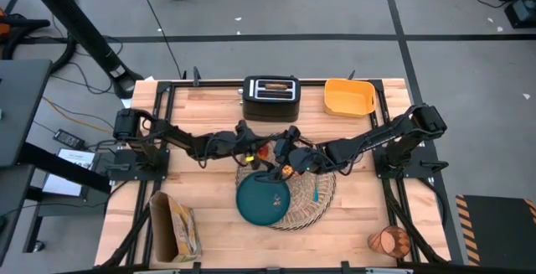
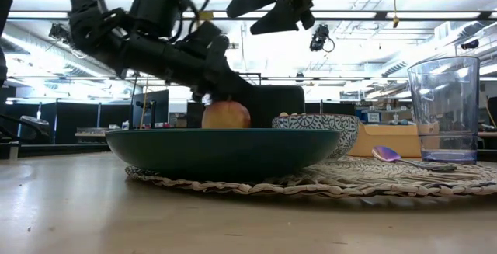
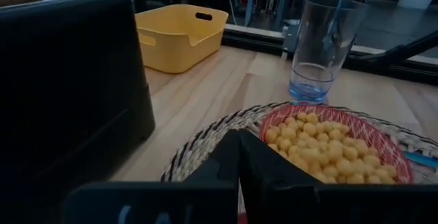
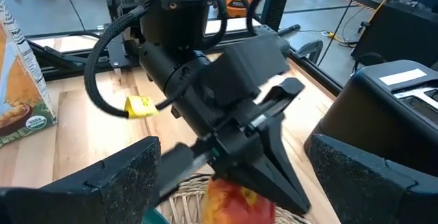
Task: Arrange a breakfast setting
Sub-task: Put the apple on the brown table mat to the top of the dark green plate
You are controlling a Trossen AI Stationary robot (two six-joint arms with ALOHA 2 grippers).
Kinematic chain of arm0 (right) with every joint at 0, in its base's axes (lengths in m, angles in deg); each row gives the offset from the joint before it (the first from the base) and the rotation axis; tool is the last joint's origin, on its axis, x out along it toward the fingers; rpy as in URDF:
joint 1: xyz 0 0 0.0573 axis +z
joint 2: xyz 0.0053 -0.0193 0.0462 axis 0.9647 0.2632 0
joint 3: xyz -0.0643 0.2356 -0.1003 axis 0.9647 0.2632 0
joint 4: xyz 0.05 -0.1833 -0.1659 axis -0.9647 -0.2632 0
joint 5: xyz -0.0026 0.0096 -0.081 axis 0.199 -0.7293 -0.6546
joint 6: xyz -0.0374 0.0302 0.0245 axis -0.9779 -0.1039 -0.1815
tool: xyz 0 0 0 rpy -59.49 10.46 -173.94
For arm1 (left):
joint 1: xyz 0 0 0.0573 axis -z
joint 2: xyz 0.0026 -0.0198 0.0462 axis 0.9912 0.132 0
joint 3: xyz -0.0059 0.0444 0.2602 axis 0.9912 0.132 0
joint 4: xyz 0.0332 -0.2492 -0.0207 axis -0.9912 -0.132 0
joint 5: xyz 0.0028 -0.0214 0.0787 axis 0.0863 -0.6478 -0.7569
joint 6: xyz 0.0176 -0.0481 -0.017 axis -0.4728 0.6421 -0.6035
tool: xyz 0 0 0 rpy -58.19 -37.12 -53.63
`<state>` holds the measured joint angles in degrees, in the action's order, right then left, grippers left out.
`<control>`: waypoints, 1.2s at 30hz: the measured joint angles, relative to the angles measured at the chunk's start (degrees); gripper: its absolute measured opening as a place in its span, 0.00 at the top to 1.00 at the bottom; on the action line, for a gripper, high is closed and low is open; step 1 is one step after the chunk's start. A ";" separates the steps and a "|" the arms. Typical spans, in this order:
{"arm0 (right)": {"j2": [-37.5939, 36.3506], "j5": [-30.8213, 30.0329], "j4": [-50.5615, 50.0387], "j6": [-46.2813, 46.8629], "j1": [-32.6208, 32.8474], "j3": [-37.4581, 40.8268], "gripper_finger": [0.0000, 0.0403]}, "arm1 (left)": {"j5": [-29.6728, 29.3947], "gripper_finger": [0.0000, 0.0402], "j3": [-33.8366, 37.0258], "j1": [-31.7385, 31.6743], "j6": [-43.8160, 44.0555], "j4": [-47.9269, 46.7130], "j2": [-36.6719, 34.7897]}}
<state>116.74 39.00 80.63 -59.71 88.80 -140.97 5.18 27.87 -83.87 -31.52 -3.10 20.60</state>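
Note:
A dark teal plate [image 1: 262, 200] lies on the near left part of the round straw placemat [image 1: 314, 211]. A cereal bowl [image 2: 314, 127], a clear tumbler [image 2: 444, 102] and a blue spoon [image 1: 315, 192] also stand on the mat. The red fruit [image 4: 233, 200] sits at the mat's far edge. My left gripper [image 4: 277, 183] is shut, its tips over the fruit's top. My right gripper [image 2: 279, 9] is open and empty, above and just right of the fruit. Toast [image 1: 270, 87] sits in the black toaster's slots. My left gripper's shut fingers [image 4: 270, 162] lie against the top of the red fruit [image 4: 222, 193], slanting down from the table's left. The fruit rests at the mat's far edge, behind the plate. The fingers cover the exact place of touch.
The black toaster [image 1: 270, 98] and the yellow bin [image 1: 348, 96] stand at the far edge. A cereal box [image 1: 172, 224] lies at the near left. An orange-brown round thing [image 1: 389, 240] sits at the near right corner. Bare wood shows left and right of the mat.

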 joint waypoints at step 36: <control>-0.68 2.78 -0.10 1.10 -0.25 0.00 0.07 | -0.50 0.65 -2.95 0.11 0.91 -8.08 0.00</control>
<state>116.06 41.77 80.53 -58.61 88.54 -140.97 4.69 24.92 -83.76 -30.61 -11.18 20.60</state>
